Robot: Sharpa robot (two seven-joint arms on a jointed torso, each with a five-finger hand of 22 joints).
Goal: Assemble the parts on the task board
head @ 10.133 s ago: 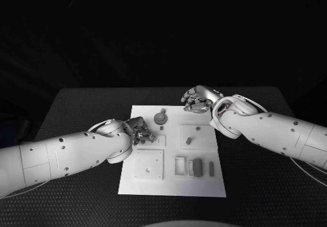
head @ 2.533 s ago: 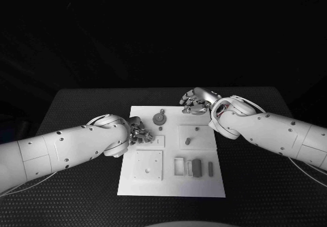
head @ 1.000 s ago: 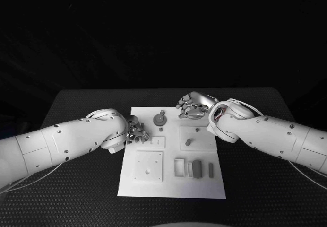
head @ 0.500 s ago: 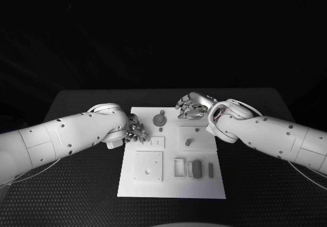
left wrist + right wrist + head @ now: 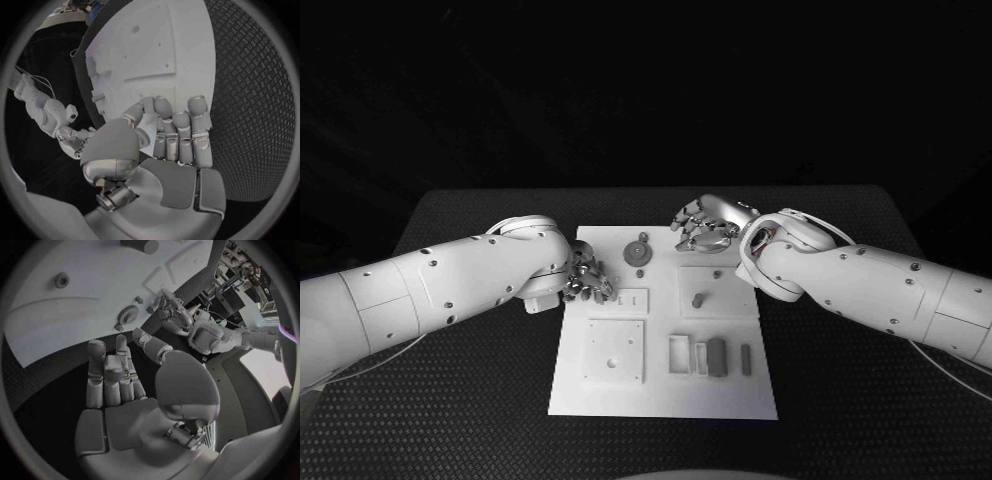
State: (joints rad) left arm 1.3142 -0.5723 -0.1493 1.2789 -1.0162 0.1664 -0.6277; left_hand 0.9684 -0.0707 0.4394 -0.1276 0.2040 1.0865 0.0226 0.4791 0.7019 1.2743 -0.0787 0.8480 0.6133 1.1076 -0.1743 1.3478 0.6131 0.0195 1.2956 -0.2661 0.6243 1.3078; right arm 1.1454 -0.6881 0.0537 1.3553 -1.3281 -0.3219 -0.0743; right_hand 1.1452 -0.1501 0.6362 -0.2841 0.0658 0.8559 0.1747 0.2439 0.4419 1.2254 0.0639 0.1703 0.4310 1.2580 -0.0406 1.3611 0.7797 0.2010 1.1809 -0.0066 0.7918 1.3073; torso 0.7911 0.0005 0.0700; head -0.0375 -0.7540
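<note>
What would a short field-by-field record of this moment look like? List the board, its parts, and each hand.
board: white board in the middle of the black table
parts: round grey part near the far edge; small peg at mid-board; grey bar toward the near right
left hand: left hand at the board's left edge, fingers curled, a small grey block held between thumb and index finger
right hand: right hand over the board's far right corner, fingers curled; it holds nothing
</note>
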